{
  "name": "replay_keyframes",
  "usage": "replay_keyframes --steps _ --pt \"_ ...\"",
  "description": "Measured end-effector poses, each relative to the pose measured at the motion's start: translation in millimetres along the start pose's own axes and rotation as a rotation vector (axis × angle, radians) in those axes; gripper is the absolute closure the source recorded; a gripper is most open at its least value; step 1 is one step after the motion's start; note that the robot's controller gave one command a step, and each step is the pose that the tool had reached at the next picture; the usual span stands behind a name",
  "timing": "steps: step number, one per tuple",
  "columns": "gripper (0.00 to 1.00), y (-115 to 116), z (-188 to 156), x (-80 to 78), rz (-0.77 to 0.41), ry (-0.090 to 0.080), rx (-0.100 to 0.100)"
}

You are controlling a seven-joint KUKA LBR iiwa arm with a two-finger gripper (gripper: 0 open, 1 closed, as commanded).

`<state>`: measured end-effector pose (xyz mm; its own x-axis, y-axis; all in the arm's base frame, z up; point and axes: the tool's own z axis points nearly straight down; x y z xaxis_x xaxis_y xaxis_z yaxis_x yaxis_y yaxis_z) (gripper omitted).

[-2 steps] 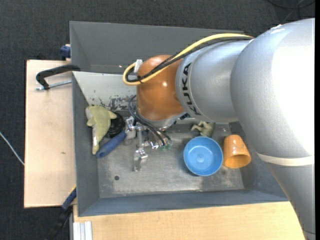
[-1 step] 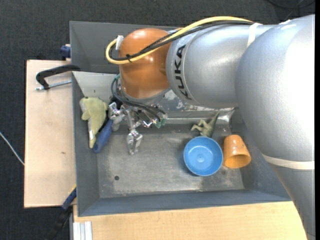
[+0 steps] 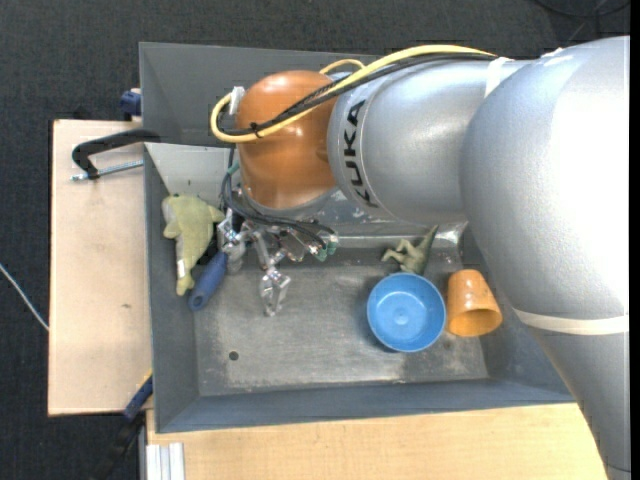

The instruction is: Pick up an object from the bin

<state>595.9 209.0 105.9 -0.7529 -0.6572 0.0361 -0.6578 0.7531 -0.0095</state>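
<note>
My gripper (image 3: pixel 272 290) hangs under the orange wrist cover, over bare bin floor left of centre, its two fingers apart and open with nothing between them. Just to its left lies a blue-handled tool (image 3: pixel 207 281), slanting towards the left wall. Beyond that, a pale yellow-green plush toy (image 3: pixel 187 230) rests against the left wall. Neither of them touches the gripper.
A blue bowl (image 3: pixel 405 312) sits open side up at the right, with an orange cup (image 3: pixel 472 304) on its side next to it. A small olive-green figure (image 3: pixel 409 256) lies behind the bowl. The arm covers the bin's back and right side.
</note>
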Motion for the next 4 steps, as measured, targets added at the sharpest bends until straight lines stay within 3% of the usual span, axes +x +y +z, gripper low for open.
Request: replay_keyframes --steps 1,2,3,4 --pt "0.0 -1 9 1.0 -0.054 0.007 0.001" --pt "1.0 6 8 -8.3 -0.059 -0.033 0.0" --pt "1.0 28 -124 35.0 -0.159 -0.05 -0.001" --pt "1.0 57 -7 65.4 -0.079 -0.03 -0.013"
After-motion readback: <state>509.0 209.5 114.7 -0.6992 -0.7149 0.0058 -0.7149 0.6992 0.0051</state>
